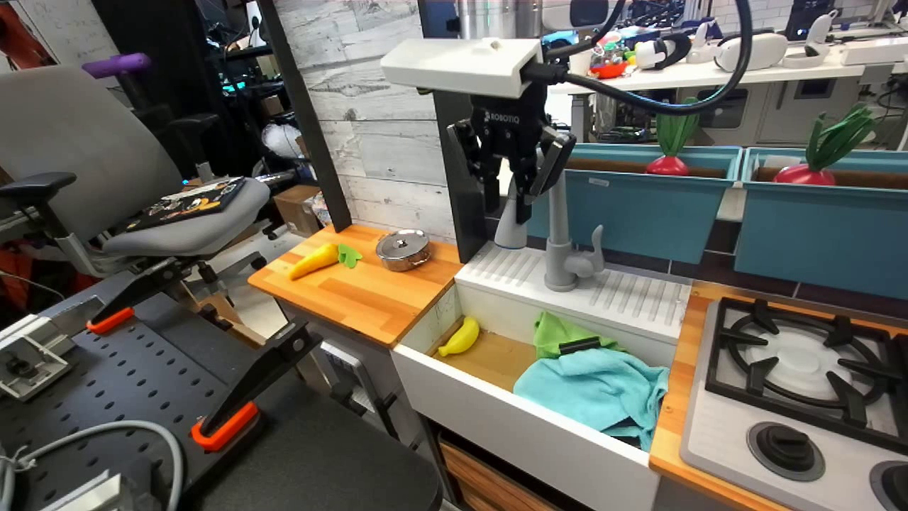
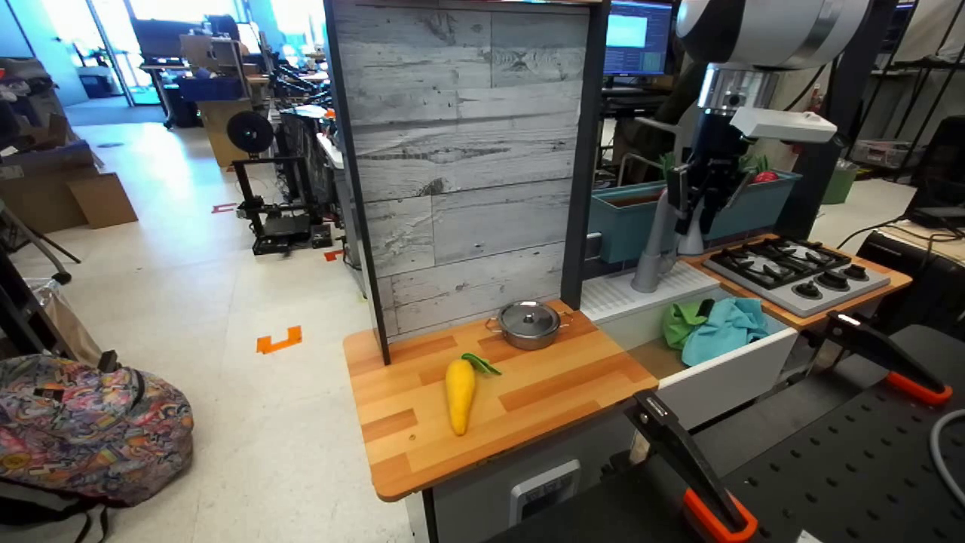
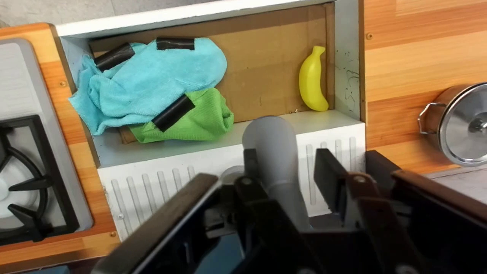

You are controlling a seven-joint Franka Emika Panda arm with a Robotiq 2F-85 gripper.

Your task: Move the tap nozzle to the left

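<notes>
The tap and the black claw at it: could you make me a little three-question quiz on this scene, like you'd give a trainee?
1. True or false: the gripper at the tap nozzle is open.
2. Which stands on the wooden counter: (a) a kettle, (b) a lidded pot, (c) a mug?
3. Fill in: the sink holds a blue cloth, a ____ cloth and a yellow banana.

Key: 1 true; 2 b; 3 green.

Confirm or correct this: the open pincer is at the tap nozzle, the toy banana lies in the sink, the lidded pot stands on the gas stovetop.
One error: the lidded pot stands on the wooden counter, not the gas stovetop, as both exterior views show. The rest holds: open pincer at the tap nozzle, toy banana in the sink.
</notes>
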